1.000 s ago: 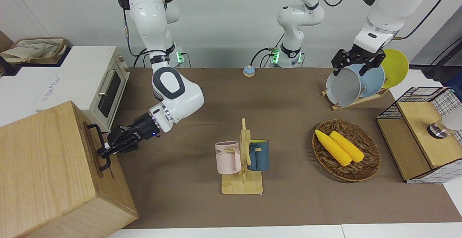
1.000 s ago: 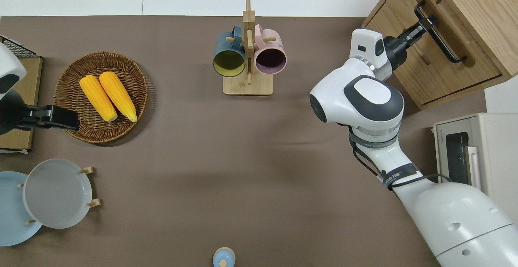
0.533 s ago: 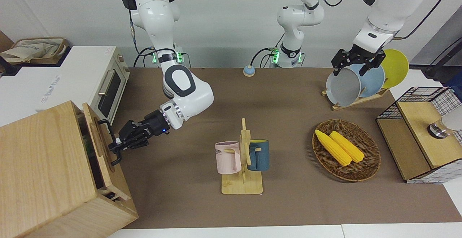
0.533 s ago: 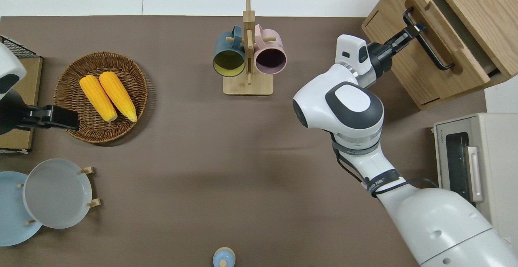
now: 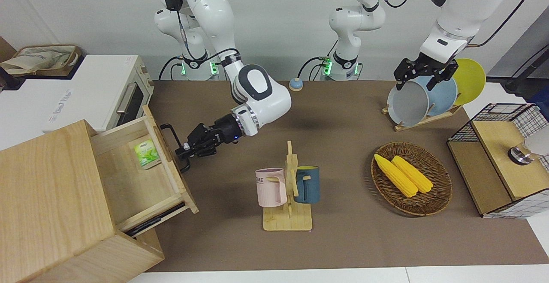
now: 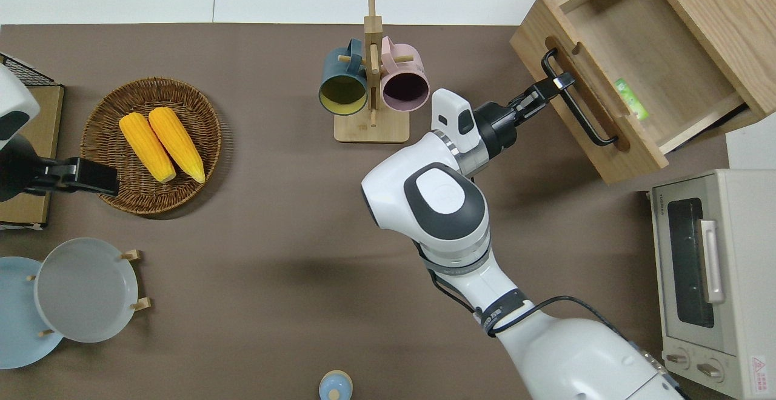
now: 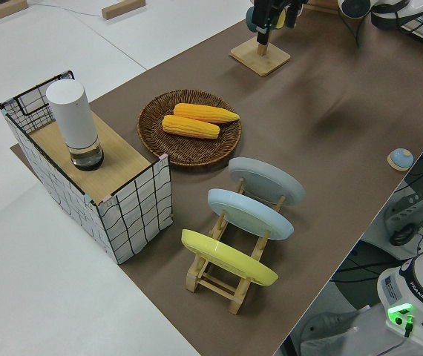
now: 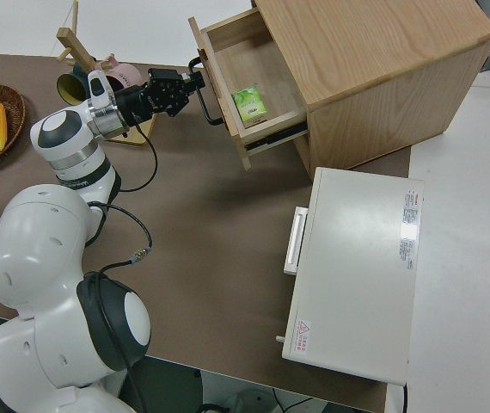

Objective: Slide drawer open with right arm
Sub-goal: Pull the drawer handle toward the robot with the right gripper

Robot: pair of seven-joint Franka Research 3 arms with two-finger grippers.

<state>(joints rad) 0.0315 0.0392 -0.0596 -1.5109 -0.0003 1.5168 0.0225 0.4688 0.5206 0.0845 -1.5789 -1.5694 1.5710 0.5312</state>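
Note:
The light-wood drawer stands pulled far out of the big wooden box at the right arm's end of the table. My right gripper is shut on the drawer's black bar handle, at the handle's end farther from the robots. It also shows in the overhead view and in the right side view. A small green packet lies inside the drawer. My left gripper is parked and open.
A white toaster oven stands beside the box, nearer to the robots. A wooden mug rack with a pink and a blue mug stands mid-table, close to my right arm. A basket of corn, a plate rack and a wire-mesh cabinet are at the left arm's end.
My right gripper kept hold of the handle and drew toward the table's middle. The drawer went from shut to wide open, and the green packet came into view.

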